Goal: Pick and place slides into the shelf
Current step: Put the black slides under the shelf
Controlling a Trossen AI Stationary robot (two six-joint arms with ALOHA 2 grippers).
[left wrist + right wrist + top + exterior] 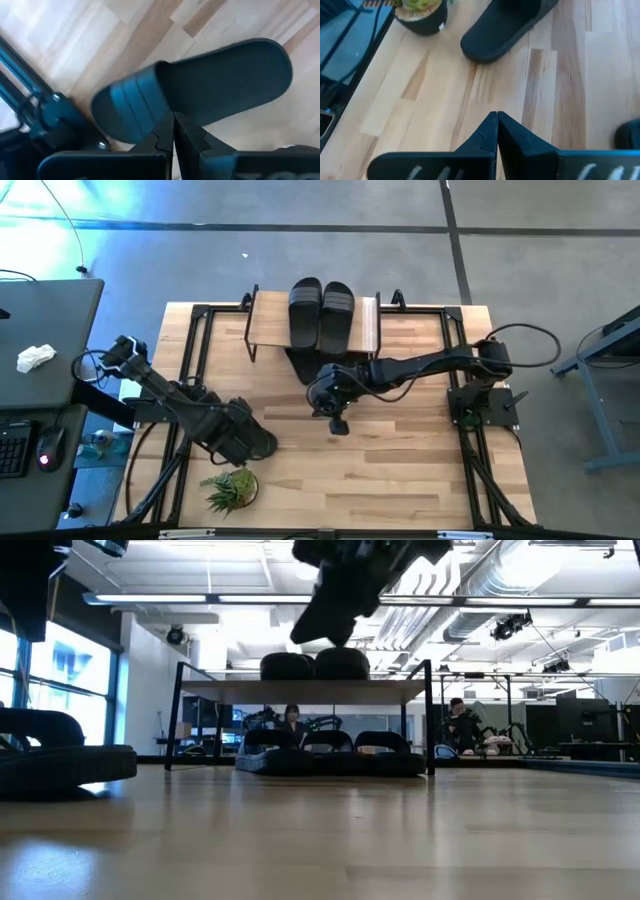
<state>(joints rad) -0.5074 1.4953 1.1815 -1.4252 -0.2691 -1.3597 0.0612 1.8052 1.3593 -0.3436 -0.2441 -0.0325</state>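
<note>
Right end effector [338,423] hovers near shelf [264,321] holding two slides [321,314].

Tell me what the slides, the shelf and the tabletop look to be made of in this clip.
Slides: matte black, probably foam or rubber; no glare, moulded ribs on the strap.
Shelf: pale wood plank top showing grain, on a thin black frame, likely metal.
Tabletop: light butcher-block wood; jointed strips with varied grain and a soft sheen in the low view.
</note>
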